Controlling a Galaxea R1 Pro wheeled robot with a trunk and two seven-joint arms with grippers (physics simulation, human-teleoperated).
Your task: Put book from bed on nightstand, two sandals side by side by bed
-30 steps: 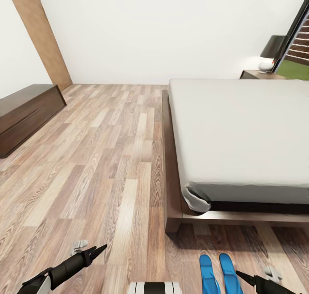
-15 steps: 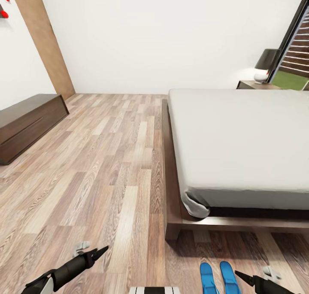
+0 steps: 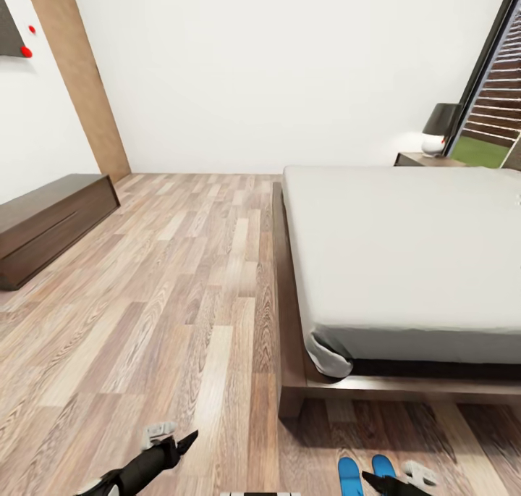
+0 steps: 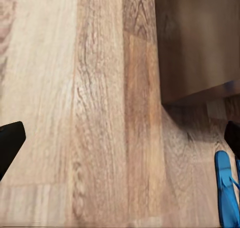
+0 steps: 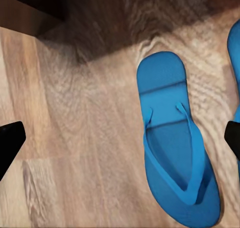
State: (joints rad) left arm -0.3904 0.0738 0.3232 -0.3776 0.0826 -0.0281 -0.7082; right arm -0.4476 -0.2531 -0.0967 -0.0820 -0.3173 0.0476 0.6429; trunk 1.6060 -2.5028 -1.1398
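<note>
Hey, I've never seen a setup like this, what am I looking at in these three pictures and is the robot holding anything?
It's a simulated two-armed robot in a bedroom. The wide picture comes from its head camera: a bed, wood floor, a nightstand with a lamp, and a low cabinet. The other two come from cameras on each wrist, looking down. The dark tips are the two fingers of each gripper; both jaws stand open, holding nothing. Two blue sandals lie side by side on the floor at the bed's foot.
</note>
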